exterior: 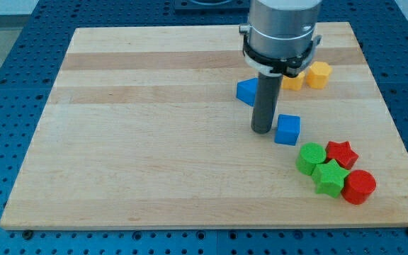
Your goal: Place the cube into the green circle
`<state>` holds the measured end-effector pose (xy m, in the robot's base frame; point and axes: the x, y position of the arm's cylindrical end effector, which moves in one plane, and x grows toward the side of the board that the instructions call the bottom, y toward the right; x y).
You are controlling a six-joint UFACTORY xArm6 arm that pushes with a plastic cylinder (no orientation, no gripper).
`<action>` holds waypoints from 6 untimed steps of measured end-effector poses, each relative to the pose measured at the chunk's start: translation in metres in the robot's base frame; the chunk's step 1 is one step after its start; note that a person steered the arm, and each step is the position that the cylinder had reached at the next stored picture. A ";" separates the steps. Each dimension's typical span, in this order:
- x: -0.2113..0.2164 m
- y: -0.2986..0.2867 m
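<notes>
A blue cube (287, 129) sits on the wooden board (154, 127) right of centre. My tip (262, 130) stands just to the cube's left, close to it or touching it. A green round block (309, 157) lies a short way below and to the right of the cube. It touches a green star (329, 177). A second blue block (247, 91) with angled sides lies above and to the left of my tip, partly behind the rod.
A red star (341, 154) and a red round block (360, 187) sit against the green blocks near the board's lower right. Two yellow blocks (318, 74) lie at the upper right, one partly hidden by the arm. The board's right edge is near.
</notes>
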<state>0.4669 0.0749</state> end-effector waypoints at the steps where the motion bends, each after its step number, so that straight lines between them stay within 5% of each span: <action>1: 0.000 0.001; 6: -0.009 0.053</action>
